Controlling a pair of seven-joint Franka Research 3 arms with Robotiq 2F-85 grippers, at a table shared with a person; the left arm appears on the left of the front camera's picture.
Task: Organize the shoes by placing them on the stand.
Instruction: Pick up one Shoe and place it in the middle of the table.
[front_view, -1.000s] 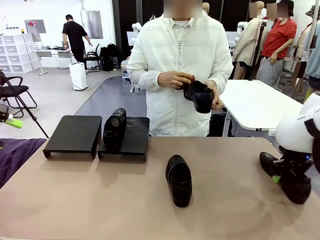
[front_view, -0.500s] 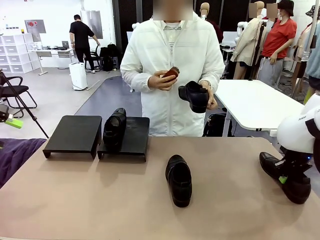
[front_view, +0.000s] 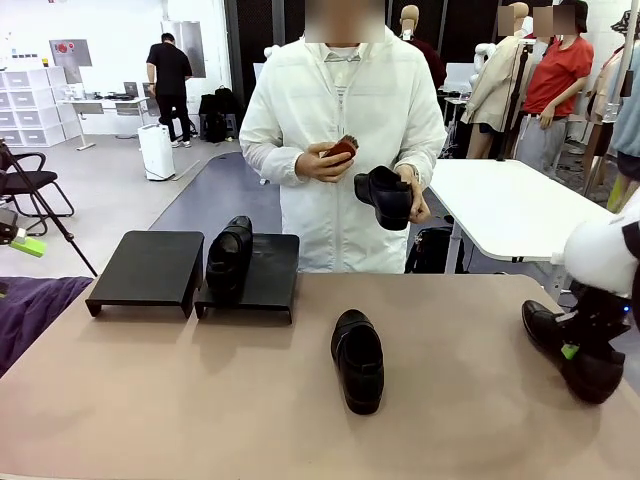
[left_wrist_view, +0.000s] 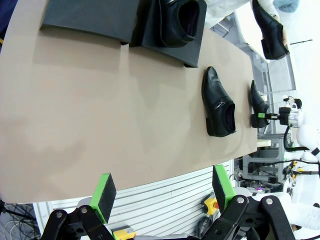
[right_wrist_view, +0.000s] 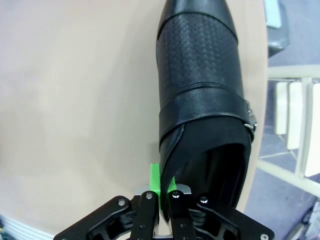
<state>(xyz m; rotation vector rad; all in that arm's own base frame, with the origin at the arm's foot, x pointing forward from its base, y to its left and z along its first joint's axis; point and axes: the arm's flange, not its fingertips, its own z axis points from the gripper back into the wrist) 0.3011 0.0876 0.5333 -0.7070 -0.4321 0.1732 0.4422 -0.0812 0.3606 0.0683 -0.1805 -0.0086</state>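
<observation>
- The right claw (right_wrist_view: 164, 189) is pinched almost closed on the side wall of a black shoe (right_wrist_view: 202, 100) at its opening. One green pad (right_wrist_view: 156, 181) sits outside the leather and the other finger inside.
- That shoe lies along the right edge of the desk (front_view: 200, 410), toe pointing away from the wrist. The right arm (front_view: 605, 262) bends down onto it from the side. Whether the sole is lifted I cannot tell.
- The left claw (left_wrist_view: 164, 187) hangs spread wide and empty over the desk's near edge, looking across towards the stands.
- A second shoe (front_view: 358, 360) lies flat mid-desk.
- A third shoe (front_view: 230, 255) rests on the right-hand stand (front_view: 270, 285), with the left-hand stand (front_view: 150, 268) just beside it.
- The person (front_view: 345, 120) holds a fourth shoe (front_view: 385, 195) in one hand (front_view: 420, 200) at chest height, with a small reddish-brown object (front_view: 341, 148) in the other.
</observation>
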